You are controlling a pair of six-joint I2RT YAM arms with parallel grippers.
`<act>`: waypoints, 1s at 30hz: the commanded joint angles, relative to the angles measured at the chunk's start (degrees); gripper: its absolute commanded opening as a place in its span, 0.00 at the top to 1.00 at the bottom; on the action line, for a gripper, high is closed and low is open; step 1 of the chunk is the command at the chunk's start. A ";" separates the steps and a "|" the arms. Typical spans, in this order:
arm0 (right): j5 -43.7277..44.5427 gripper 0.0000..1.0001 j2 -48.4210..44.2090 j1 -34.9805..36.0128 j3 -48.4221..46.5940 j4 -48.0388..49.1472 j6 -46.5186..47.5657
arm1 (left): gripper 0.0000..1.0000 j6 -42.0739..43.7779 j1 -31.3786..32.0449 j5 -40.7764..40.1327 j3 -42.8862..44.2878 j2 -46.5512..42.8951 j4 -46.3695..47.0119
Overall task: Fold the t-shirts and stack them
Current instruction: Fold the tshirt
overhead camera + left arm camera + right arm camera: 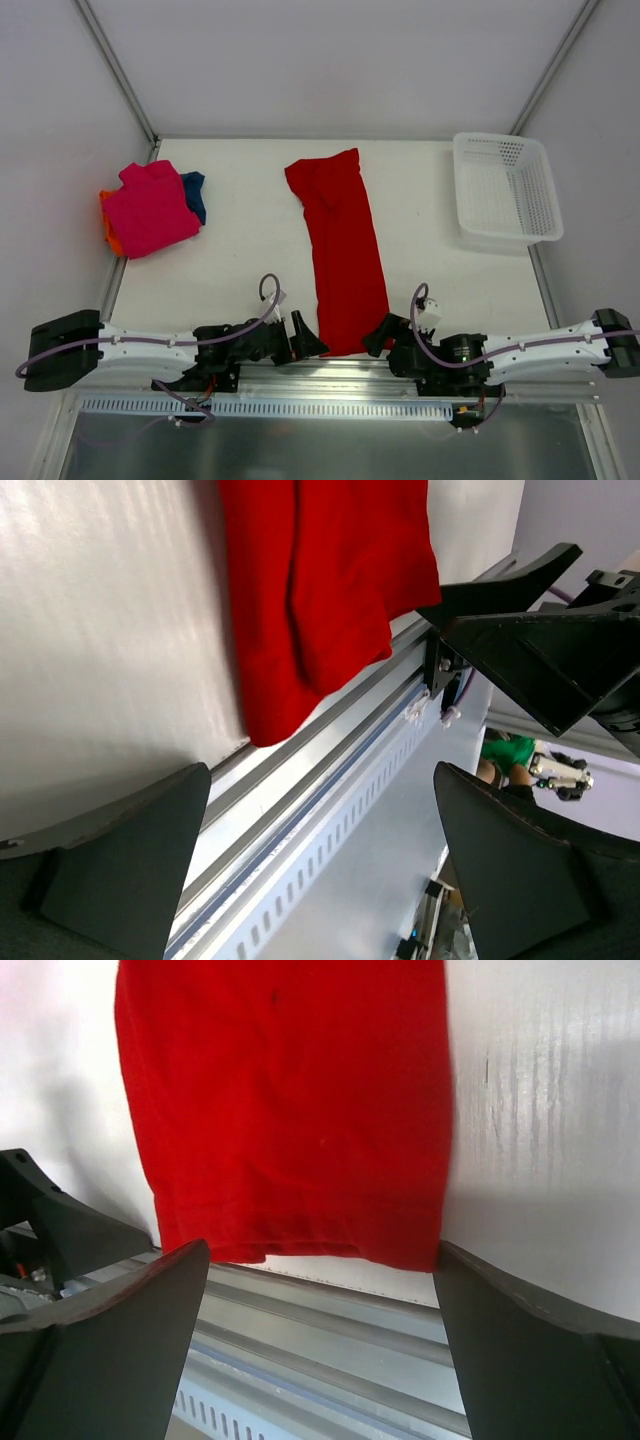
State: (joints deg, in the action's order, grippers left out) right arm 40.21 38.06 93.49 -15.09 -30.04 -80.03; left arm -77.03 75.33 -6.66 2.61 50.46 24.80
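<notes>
Top external view showed the red t-shirt point(340, 255) lying as a long folded strip at mid-table. Its near hem lay between the left gripper point(307, 337) and the right gripper point(381, 336), both wide open and empty. Both wrist views showed a hem corner reaching the metal rail point(320, 725). I judged that a shallow pinch there could catch one layer only and open the fold.

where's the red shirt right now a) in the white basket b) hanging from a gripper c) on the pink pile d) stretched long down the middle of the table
d: the red shirt lies flat in a long strip down the table, apart from the pink pile and the basket
</notes>
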 commanded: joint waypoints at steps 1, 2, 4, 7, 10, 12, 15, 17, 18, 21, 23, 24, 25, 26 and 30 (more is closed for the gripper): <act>-1.19 0.02 3.76 1.69 -1.16 -8.36 -4.26 | 0.01 -2.06 1.66 -3.45 -3.32 7.44 -0.11; -1.10 0.02 4.12 1.95 -1.52 -8.63 -4.61 | 0.01 -2.07 1.84 -3.80 -2.62 10.60 0.16; -0.57 0.02 4.39 2.83 -1.87 -9.33 -5.48 | 0.01 -2.50 2.45 -4.50 -1.12 12.90 1.91; 0.13 0.02 3.60 3.97 -1.43 -10.56 -6.98 | 0.01 -2.94 2.72 -5.65 -1.90 15.81 5.51; 0.40 0.02 2.37 4.42 -0.56 -11.35 -7.86 | 0.01 -3.47 2.80 -6.09 -2.00 17.74 7.45; 0.57 0.02 1.05 4.33 -0.03 -11.79 -8.30 | 0.01 -3.21 2.98 -6.61 -1.30 19.41 8.34; 0.58 0.02 -0.97 4.42 0.94 -12.58 -8.65 | 0.01 -2.42 3.07 -6.62 0.90 22.66 9.39; 0.66 0.02 -2.11 4.42 1.55 -13.28 -9.09 | 0.01 -2.51 3.07 -6.18 2.22 25.90 10.53; 0.66 0.02 -2.38 4.42 1.64 -13.55 -9.27 | 0.01 -2.68 3.07 -6.00 2.40 26.88 12.10; 0.75 0.02 -2.99 4.42 1.91 -14.52 -9.53 | 0.01 -3.47 3.24 -5.74 3.01 30.31 13.69; 0.84 0.02 -3.08 4.42 2.08 -14.52 -9.79 | 0.01 -4.17 3.51 -5.91 3.01 31.45 13.79; 0.84 0.02 -3.17 4.42 2.43 -14.43 -9.97 | 0.01 -4.26 3.59 -5.91 3.01 31.72 13.70; 0.93 0.02 -3.08 4.42 2.61 -14.43 -10.23 | 0.01 -4.61 3.60 -5.91 3.19 31.98 13.18; 1.01 0.02 -3.00 4.42 2.79 -14.26 -10.50 | 0.01 -4.70 3.60 -6.17 3.28 31.98 12.74; 1.54 0.02 -2.73 4.42 3.84 -14.25 -11.73 | 0.01 -5.49 3.60 -7.14 3.63 30.85 9.31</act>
State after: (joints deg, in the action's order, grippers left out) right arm 43.07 34.54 97.76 -14.81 -37.54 -89.65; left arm -83.81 78.41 -11.16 8.34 79.35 49.74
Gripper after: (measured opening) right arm 0.977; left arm 0.990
